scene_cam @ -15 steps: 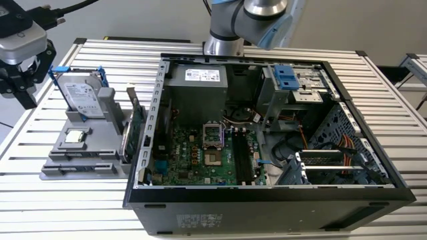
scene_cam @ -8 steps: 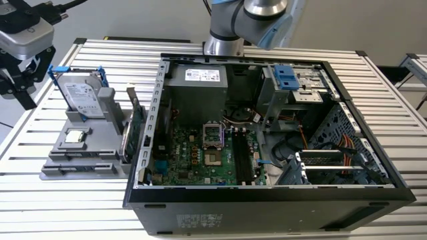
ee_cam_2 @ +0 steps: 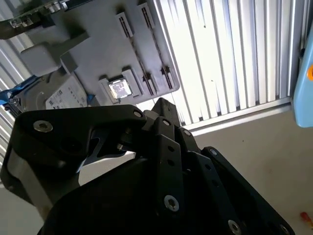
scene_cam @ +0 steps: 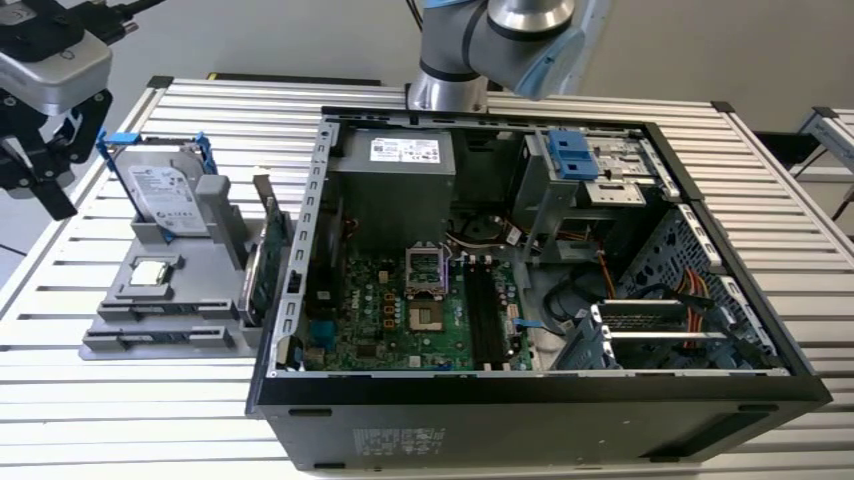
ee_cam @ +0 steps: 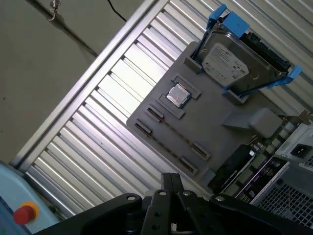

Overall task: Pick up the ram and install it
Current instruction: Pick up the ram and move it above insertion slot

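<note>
One hand beside one holder — one ram, one drive.

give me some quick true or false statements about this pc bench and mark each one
1. The pincer grips the ram. False: it is closed and holds nothing, and the ram stands in the grey holder.
2. The hard drive in its blue frame stands on the holder. True.
3. The computer case lies with its side open and the motherboard exposed. True.
4. The small silver chip lies on the motherboard. False: the chip lies in a recess of the holder.
</note>
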